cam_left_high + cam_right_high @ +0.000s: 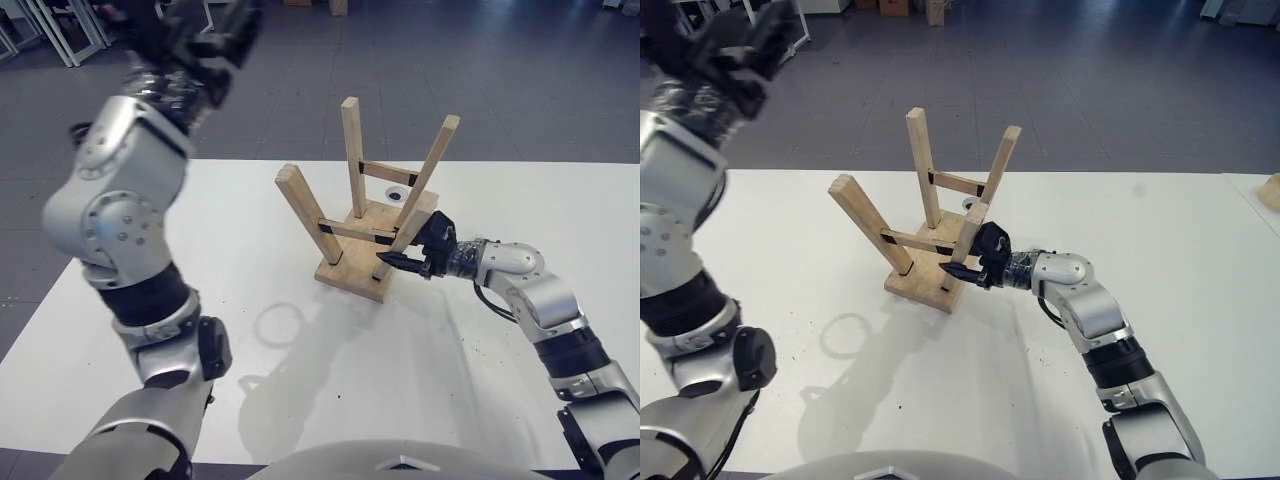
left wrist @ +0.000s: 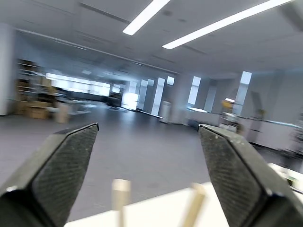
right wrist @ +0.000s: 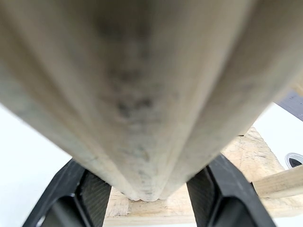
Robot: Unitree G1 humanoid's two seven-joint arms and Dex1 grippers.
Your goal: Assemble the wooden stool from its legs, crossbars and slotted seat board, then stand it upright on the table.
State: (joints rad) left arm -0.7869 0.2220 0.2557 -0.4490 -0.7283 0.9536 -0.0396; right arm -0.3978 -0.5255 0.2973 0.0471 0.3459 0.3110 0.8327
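Big open hall with a grey floor, and a white desk (image 1: 300, 400) up front. The stool (image 1: 362, 230) sits on it upside down, with the seat board (image 1: 345, 272) flat on the desk. Four legs (image 1: 352, 150) poke up and splay a bit, with two crossbars (image 1: 388, 173) tying them together. Building it this way round makes sense I guess: the board gives a flat base and the slots face up for the legs.

The right gripper (image 1: 400, 262) is clenched on the leg (image 1: 428, 175) on its side, around mid-height, well above the board. In the right wrist view there's a finger (image 3: 90, 194) on each side of the wood, so it's only open as wide as the leg. My guess is it's steadying or seating that leg.

The left gripper (image 2: 147, 127) is up high, well apart from the stool, fingers spread wide and holding nothing. It's moving fast. The stool isn't flipped upright yet.
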